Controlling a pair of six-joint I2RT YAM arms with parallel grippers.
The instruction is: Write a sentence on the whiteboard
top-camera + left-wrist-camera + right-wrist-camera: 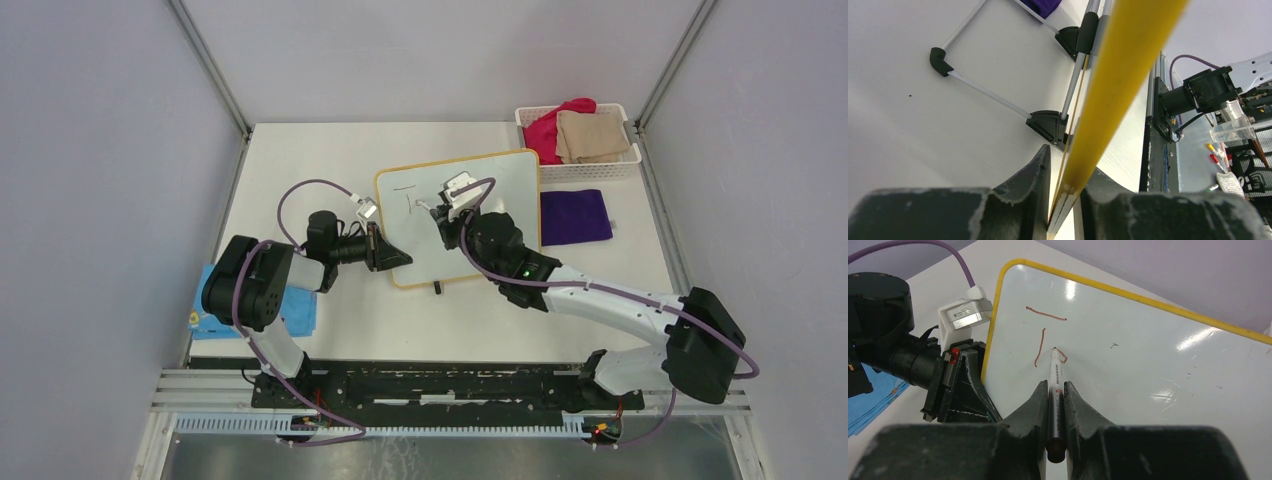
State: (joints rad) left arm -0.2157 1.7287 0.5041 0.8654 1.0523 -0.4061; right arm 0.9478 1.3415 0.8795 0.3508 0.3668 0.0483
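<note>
- whiteboard: sits between the two grippers, its left edge in the left gripper and its face under the right gripper
- the sentence: just ahead of the right gripper's fingertips; only a "T" and a small loop so far (thin reddish-brown strokes)
- right gripper: clamped on a marker, which points forward; the tip is at the loop, can't tell if it touches
- left gripper: jaws pinch the board's yellow frame from both sides
- behind the frame in the left wrist view: silver rods with black corner joints
- black foot: at the board's near edge, just right of the left gripper
- purple cloth: flat on the table, to the right of the right gripper, just past the board's right edge
- white basket: beyond and right of the right gripper, holding a red cloth and a beige cloth
- blue cloth: behind the left gripper, partly under that arm
- table: matte white
- walls: plain grey on three sides
- metal rail: along the near edge, carries the arm bases
</note>
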